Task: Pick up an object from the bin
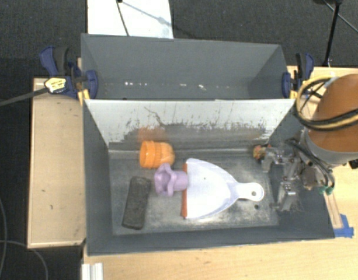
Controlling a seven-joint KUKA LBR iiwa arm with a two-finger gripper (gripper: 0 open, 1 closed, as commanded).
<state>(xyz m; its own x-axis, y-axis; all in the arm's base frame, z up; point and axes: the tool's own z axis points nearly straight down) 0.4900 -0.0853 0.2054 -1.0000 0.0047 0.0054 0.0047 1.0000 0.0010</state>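
Dark grey block [136,202] lies farthest from my gripper [285,198], the white scoop [211,196] nearest, its handle towards me, purple piece [170,179] and orange piece [156,154] beyond it; open or closed, I cannot tell.

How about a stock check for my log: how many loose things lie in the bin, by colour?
Orange: 1, ribbed piece
Purple: 1, knobby piece
White: 1, dustpan
Dark grey: 1, flat block
Total: 4
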